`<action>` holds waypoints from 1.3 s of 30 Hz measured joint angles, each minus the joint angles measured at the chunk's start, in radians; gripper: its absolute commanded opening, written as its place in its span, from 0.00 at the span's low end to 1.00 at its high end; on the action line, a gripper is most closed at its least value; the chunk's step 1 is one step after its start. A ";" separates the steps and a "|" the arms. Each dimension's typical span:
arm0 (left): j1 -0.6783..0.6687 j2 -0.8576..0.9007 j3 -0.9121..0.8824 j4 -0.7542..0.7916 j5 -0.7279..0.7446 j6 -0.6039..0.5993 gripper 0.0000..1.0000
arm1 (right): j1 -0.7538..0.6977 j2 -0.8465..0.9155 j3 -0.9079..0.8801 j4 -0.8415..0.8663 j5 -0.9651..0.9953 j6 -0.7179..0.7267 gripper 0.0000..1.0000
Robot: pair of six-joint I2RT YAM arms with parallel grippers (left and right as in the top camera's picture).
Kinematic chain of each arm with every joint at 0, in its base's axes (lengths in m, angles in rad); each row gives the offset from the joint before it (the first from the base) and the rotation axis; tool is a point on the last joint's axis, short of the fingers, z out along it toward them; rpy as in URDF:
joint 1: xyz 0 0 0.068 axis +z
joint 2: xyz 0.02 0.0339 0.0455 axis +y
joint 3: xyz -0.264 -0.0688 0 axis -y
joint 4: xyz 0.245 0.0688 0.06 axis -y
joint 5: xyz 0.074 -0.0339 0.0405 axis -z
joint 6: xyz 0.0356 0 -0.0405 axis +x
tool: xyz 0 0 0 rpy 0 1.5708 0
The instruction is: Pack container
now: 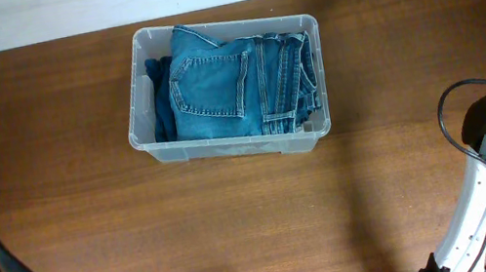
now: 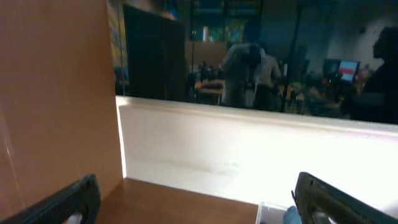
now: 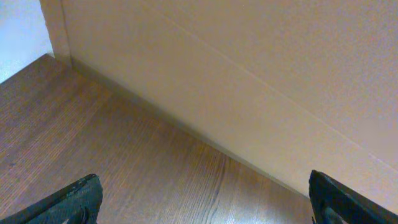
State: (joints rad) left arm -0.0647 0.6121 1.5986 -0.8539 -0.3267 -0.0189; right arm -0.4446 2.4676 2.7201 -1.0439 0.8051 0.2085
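Black fingers at both bottom corners of the left wrist view: left gripper (image 2: pixel 196 208) spread wide, nothing between. Same in the right wrist view: right gripper (image 3: pixel 205 202) spread wide and empty over bare brown wooden table (image 3: pixel 124 155).

Looks close to done, perhaps done. Large clear rectangular plastic container (image 1: pixel 136 124) toward the far middle of the table, filled by folded blue denim jeans (image 1: pixel 215 86), with a dark blue cloth (image 1: pixel 161 100) tucked along its left wall. Nothing loose on the table left to pack, as far as the overhead shows. No lid in sight; cannot tell whether closing belongs to the job. Both arms well apart from the container, left near the front left corner, right at the right edge.

Only the overhead gives the whole container and its load. Left wrist catches just one corner of it at the bottom edge, beyond that a white board (image 2: pixel 249 155) and a blurred room. Right wrist shows no container, only table and pale wall (image 3: pixel 249 62). Spread jaws plain in the wrist views alone; right fingers not to be made out from above.
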 measured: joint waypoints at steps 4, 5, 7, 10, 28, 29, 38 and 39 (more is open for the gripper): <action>0.000 -0.065 -0.121 0.051 -0.003 0.000 1.00 | 0.000 0.000 0.000 0.000 0.000 0.001 0.99; 0.000 -0.075 -0.145 0.063 -0.003 0.000 0.99 | 0.000 0.000 0.000 0.000 0.000 0.000 0.98; 0.000 -0.087 -0.178 0.077 -0.003 0.000 0.99 | 0.000 0.000 0.000 0.000 0.000 0.000 0.98; 0.000 -0.090 -0.208 0.097 -0.003 0.000 0.99 | 0.000 0.000 0.000 0.000 0.000 0.001 0.98; 0.000 -0.097 -0.272 0.118 -0.003 0.000 1.00 | 0.000 0.000 0.000 0.000 0.000 0.000 0.98; 0.000 -0.098 -0.282 0.121 -0.003 0.000 0.99 | 0.000 0.000 0.000 0.000 0.000 0.000 0.99; 0.000 -0.232 -0.546 0.316 -0.003 0.000 0.99 | 0.000 0.000 0.000 0.001 0.000 0.001 0.98; 0.000 -0.266 -0.595 0.354 -0.003 0.000 0.99 | 0.000 0.000 0.000 0.000 0.001 0.001 0.98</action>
State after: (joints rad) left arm -0.0650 0.3458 1.0031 -0.5003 -0.3302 -0.0185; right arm -0.4446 2.4680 2.7201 -1.0435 0.8059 0.2092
